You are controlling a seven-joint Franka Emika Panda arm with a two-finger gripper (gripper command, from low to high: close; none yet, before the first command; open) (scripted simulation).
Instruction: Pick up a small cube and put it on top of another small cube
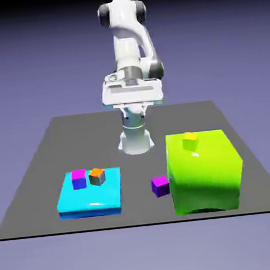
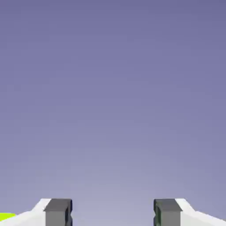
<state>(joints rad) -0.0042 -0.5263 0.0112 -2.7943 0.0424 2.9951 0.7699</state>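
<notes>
So the gripper (image 2: 112, 214) hangs open and empty way up by the robot's base, while the purple cube (image 1: 160, 185) sits on the table well below, touching or nearly touching the green block (image 1: 204, 171) (yellow cube (image 1: 190, 141) on top).
</notes>
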